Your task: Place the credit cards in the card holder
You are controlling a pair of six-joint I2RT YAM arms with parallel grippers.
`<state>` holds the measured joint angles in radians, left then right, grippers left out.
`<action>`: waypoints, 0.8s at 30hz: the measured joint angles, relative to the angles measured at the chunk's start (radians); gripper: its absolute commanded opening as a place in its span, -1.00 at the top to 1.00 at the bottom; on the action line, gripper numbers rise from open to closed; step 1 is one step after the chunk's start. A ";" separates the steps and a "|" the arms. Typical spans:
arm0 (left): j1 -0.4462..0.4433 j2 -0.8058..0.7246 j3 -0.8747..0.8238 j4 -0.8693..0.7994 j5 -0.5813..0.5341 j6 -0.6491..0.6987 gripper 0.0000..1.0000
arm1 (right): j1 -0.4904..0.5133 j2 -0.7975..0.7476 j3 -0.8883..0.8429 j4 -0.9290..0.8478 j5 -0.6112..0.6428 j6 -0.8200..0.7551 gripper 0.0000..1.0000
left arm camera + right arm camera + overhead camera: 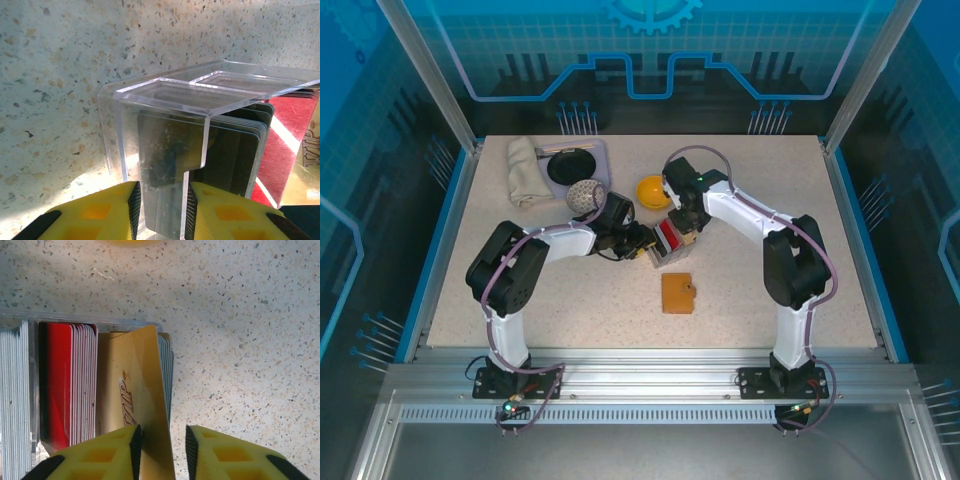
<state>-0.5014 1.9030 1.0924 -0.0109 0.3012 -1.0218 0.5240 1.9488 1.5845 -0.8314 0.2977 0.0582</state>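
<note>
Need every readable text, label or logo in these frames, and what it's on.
"VIP": slanted script on the gold card standing in the clear card tray.
Small emblem above that script: too small to read.
Red cards: no print visible on the faces shown.
Tan card holder: nothing legible from the top view.

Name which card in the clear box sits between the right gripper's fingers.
The gold VIP card, tilted between the fingers of the right gripper; the red cards and pale cards stand packed in the clear box.
</note>
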 measured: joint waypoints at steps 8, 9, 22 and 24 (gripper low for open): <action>0.000 0.000 0.000 0.000 0.000 0.000 0.34 | 0.002 -0.012 0.012 -0.010 -0.011 0.003 0.72; 0.000 0.000 0.000 0.000 0.000 0.000 0.35 | 0.002 -0.014 0.013 -0.010 -0.014 0.002 0.72; -0.001 0.000 -0.002 -0.001 -0.001 0.001 0.17 | 0.005 -0.131 0.013 -0.028 -0.133 0.048 0.94; -0.001 -0.011 -0.011 -0.003 -0.003 0.003 0.05 | -0.009 -0.175 -0.008 -0.008 -0.191 0.081 0.96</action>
<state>-0.5022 1.8915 1.0817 -0.0139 0.2977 -1.0191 0.5148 1.7737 1.5764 -0.8398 0.1066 0.1390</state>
